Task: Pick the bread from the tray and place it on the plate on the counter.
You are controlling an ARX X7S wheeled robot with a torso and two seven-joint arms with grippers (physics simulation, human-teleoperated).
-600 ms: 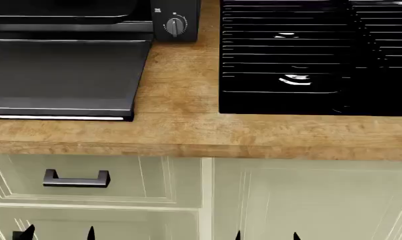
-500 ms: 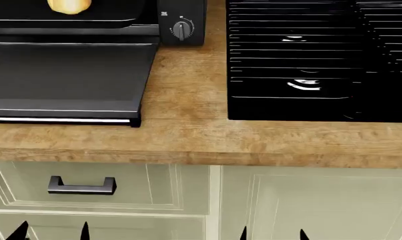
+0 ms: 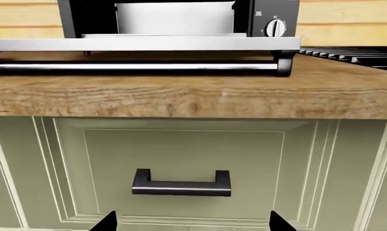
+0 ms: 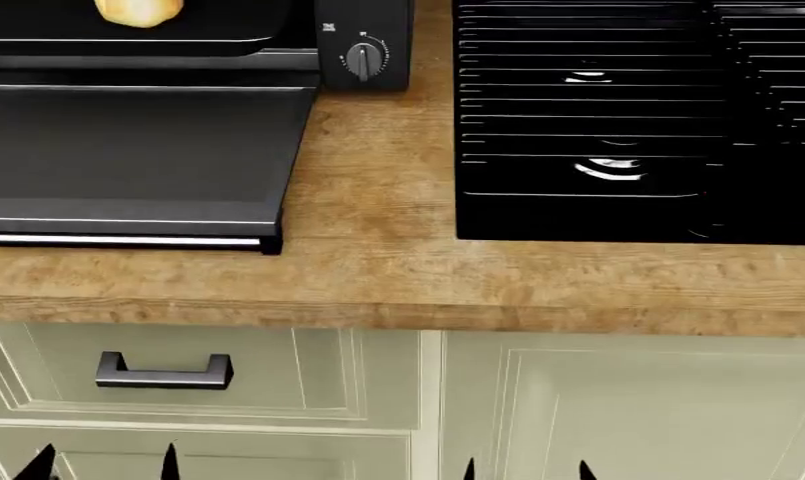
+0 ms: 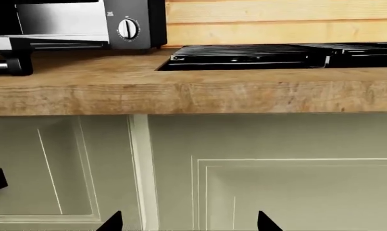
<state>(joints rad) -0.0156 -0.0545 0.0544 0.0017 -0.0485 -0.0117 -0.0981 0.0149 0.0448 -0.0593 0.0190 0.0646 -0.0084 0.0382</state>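
The bread (image 4: 138, 10), a golden roll, lies on the black tray (image 4: 122, 44) inside the toaster oven at the head view's top left, cut off by the frame edge. The plate is out of view. The wood-grain counter (image 4: 375, 275) runs across the view. My left gripper (image 4: 105, 468) and right gripper (image 4: 526, 472) are both open and empty, low in front of the cabinet, below the counter edge. Only their black fingertips show. The left wrist view shows the left gripper (image 3: 193, 224) facing a drawer; the right wrist view shows the right gripper (image 5: 190, 224) facing a cabinet door.
The oven's black door panel (image 4: 122, 150) lies open flat on the counter between me and the tray. A control knob (image 4: 363, 58) sits at the oven's right. A black ridged stovetop (image 4: 616, 120) fills the right. A drawer handle (image 4: 165, 372) is below the counter.
The head view has shifted so the bread and tray now show at the top left. The right gripper's fingertips have moved slightly left. Both grippers stay open.
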